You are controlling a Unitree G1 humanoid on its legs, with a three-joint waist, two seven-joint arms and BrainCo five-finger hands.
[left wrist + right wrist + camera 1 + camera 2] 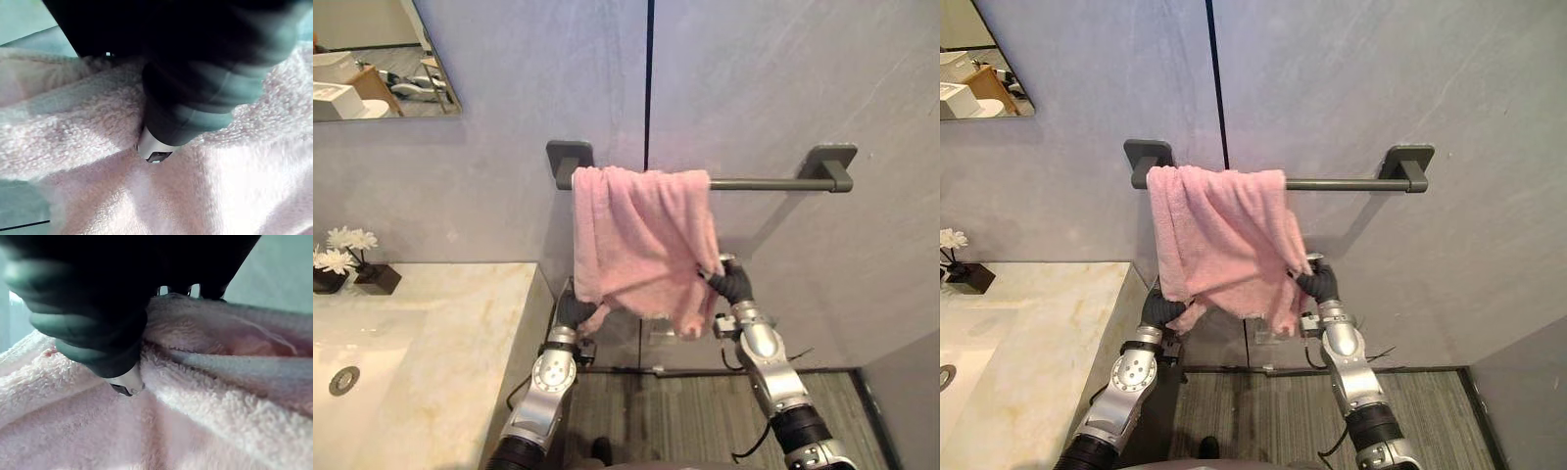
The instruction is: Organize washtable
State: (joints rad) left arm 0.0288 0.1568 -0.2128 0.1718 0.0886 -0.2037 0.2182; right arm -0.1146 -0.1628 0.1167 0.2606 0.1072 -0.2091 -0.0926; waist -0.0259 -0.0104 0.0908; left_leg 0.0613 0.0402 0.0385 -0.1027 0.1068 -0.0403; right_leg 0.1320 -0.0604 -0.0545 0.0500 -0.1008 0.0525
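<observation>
Fingers of left hand (572, 311) and right hand (731, 283) are sunk in the pink towel (641, 245); curled or straight, cannot tell. Both forearms are raised steeply, dark wrist covers against the towel's lower hem: left hand at its lower left corner, right hand at its lower right, slightly higher. Towel hangs bunched over the towel bar (773, 183), at the bar's left end by the bracket. Eye views give bar and marble worktop (470, 323), white flowers (342, 247) at its back edge. Wrist views give terry pile pressed close around each cover.
</observation>
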